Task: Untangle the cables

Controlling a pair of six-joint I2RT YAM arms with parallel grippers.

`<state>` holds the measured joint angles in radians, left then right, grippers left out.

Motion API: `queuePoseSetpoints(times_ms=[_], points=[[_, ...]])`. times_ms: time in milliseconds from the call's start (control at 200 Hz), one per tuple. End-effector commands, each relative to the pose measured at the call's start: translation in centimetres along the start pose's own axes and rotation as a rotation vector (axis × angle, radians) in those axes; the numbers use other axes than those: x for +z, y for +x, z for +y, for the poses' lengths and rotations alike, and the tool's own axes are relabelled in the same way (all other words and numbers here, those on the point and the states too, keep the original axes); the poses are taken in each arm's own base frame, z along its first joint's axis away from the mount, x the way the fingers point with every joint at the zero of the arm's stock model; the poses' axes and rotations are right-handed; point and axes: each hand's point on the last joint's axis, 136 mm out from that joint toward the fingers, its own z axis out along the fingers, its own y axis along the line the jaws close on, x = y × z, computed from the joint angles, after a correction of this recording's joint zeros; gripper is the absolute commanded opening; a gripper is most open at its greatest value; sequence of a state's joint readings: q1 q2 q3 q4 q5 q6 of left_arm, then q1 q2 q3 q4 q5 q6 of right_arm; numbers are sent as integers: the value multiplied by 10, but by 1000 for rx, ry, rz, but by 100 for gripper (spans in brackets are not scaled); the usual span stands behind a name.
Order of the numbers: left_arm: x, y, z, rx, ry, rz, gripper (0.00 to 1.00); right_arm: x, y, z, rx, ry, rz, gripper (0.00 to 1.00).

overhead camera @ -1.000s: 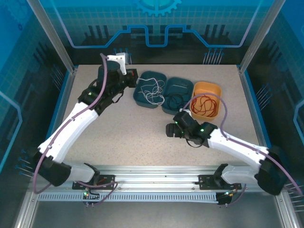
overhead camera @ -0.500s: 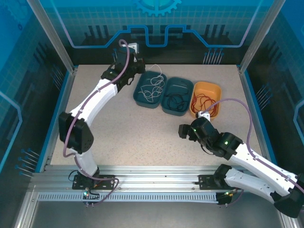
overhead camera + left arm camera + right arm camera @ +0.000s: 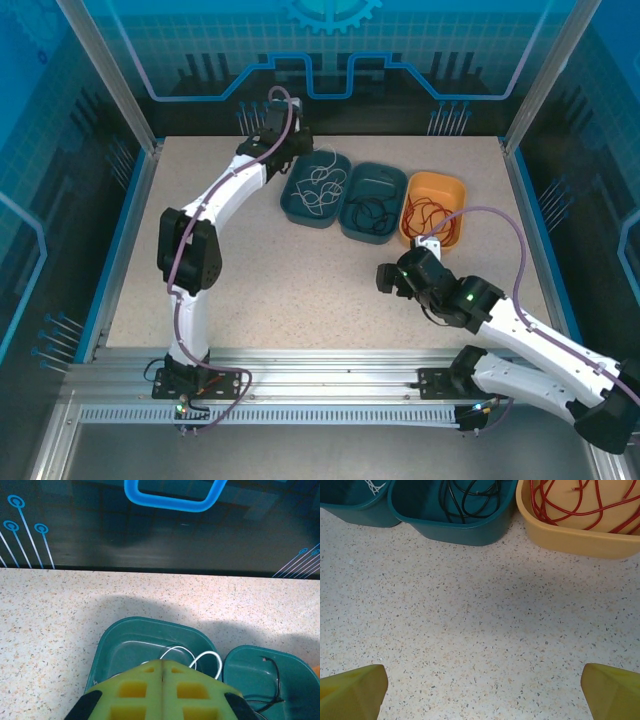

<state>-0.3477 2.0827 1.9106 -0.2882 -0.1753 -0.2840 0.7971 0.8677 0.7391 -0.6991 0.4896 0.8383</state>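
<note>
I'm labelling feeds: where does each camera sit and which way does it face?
Top external: high at the near side, looking down on the table; left arm and right arm show.
Left wrist: over the white cable's tray, facing the back wall; shut left gripper below.
Right wrist: low, facing the black cable's tray; open right gripper at corners.
All share the black cable's tray.

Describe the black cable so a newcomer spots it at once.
At the far edge of the table stands an orange tray. The middle teal tray, just left of it, holds the black cable, loosely coiled. The orange tray holds a red cable; the leftmost teal tray, a white cable.
</note>
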Motion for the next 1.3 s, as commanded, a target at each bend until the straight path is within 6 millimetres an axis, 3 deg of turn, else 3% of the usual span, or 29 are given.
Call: queuePoseSetpoints(times_ms=[0, 365, 540, 740, 831, 921, 1086, 1196, 1291], points=[[13, 12, 16, 15, -55, 40, 3, -1, -3, -5, 14, 28, -9, 100], [37, 65, 27, -34, -82, 186, 7, -3, -7, -5, 10, 25, -19, 100], [38, 85, 24, -60, -77, 230, 32, -3, -7, -4, 6, 21, -17, 100], [31, 93, 23, -91, -74, 242, 44, -5, -8, -6, 5, 22, -23, 100], [19, 87, 19, -101, -56, 227, 50, -7, -10, -9, -2, 30, -34, 100], [-2, 74, 13, -110, -29, 189, 64, -11, -15, -15, -4, 45, -64, 100], [-54, 52, 16, -118, -19, 95, 99, -16, -25, -29, 3, 78, -124, 100], [-90, 50, 27, -119, -37, 38, 99, -18, -33, -35, -20, 89, -176, 100], [-116, 61, 41, -112, -65, 11, 99, -16, -40, -40, -58, 104, -235, 100]])
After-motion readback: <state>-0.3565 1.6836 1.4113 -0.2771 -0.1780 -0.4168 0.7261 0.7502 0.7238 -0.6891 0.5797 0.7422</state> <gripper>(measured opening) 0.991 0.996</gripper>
